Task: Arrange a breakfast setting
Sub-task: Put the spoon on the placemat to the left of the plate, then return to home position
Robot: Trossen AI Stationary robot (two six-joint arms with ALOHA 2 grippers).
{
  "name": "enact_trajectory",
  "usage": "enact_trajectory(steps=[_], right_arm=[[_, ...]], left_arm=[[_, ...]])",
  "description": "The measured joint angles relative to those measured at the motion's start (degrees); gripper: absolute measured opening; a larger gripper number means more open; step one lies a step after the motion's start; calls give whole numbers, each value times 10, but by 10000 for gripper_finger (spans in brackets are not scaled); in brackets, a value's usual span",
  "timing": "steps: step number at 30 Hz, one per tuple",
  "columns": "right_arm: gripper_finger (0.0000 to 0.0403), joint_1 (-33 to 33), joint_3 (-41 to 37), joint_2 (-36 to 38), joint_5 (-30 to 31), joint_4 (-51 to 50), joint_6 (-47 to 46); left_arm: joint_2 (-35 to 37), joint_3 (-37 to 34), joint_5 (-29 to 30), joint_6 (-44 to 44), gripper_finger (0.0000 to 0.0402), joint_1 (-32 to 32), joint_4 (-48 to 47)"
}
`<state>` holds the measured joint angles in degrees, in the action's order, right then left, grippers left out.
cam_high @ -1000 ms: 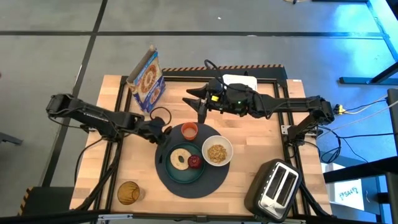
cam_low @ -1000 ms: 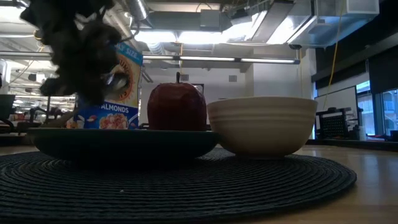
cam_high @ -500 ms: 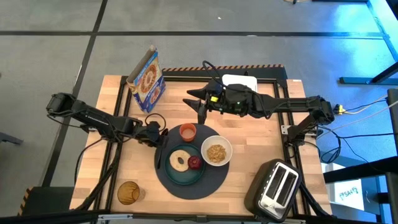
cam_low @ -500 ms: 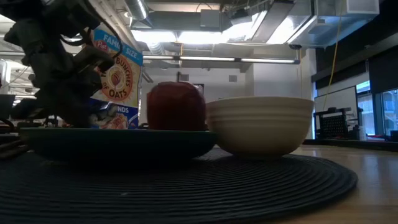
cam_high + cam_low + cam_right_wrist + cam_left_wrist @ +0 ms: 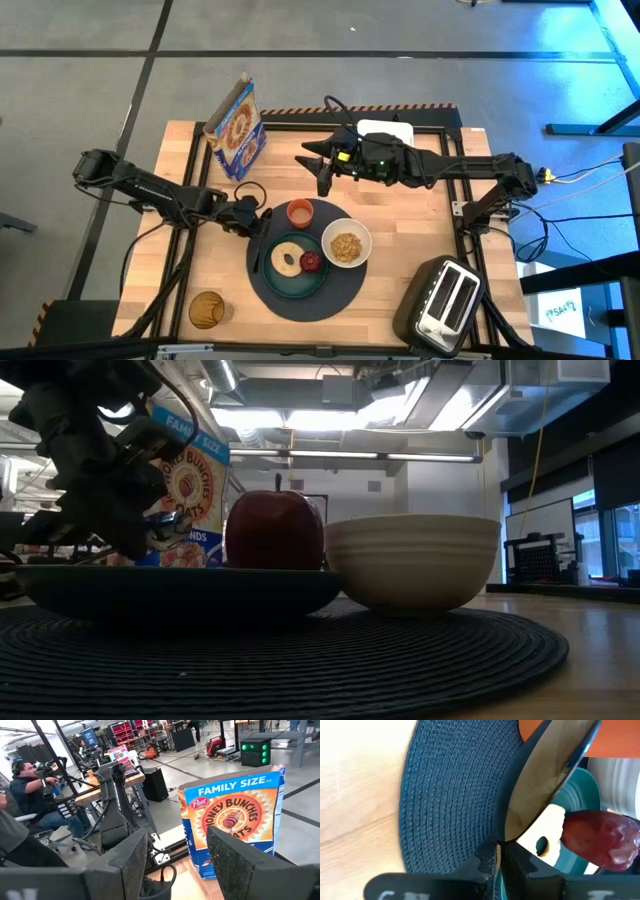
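A round dark blue-grey placemat point(image 5: 300, 290) lies near the surface's front edge, midway along it. On it, a teal plate point(image 5: 283, 280) carries a bagel point(image 5: 289, 257) and a small red apple point(image 5: 313, 262) side by side. A white bowl point(image 5: 348, 244) of cereal sits beside the plate, an orange cup point(image 5: 301, 212) at the mat's far rim, a spoon point(image 5: 547, 775) over its left edge, pinched between fingers.

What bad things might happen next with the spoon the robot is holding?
1. The left end effector pinches the spoon only near its bowl, so the spoon might twist or slip out.
2. The spoon hangs close to the plate and bagel; a swing could bump the bagel or nudge the plate.
3. Dragging the spoon could shift the placemat.
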<state>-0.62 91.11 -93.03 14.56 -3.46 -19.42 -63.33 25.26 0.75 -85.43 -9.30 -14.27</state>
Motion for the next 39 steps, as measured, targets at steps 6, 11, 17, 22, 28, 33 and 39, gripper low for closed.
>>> enact_trajectory(steps=[6, 11, 17, 22, 28, 33, 39], right_arm=[[195, 0, 0, 0, 0, -1, 0], [195, -1, 0, 0, 0, -3, 0], [195, -1, 0, 0, 0, -13, -8], [195, -1, 0, 0, 0, -15, -13], [195, -1, 0, 0, 0, -15, -14], [195, -1, -1, 5, 5, -21, -27], [195, 0, -1, 49, 6, -98, -35]], left_arm=[[-17, 0, 0, -11, 10, -1, 1], [-30, 0, -1, -15, 10, -13, 20], [-57, 0, 2, -32, 14, -24, 24], [-59, 0, 12, -31, 48, -25, 38], [-54, 0, -33, -28, 108, -17, 27], [-7, 0, -78, 2, 134, -7, 28], [110, 12, -57, 33, 134, -3, 27]])
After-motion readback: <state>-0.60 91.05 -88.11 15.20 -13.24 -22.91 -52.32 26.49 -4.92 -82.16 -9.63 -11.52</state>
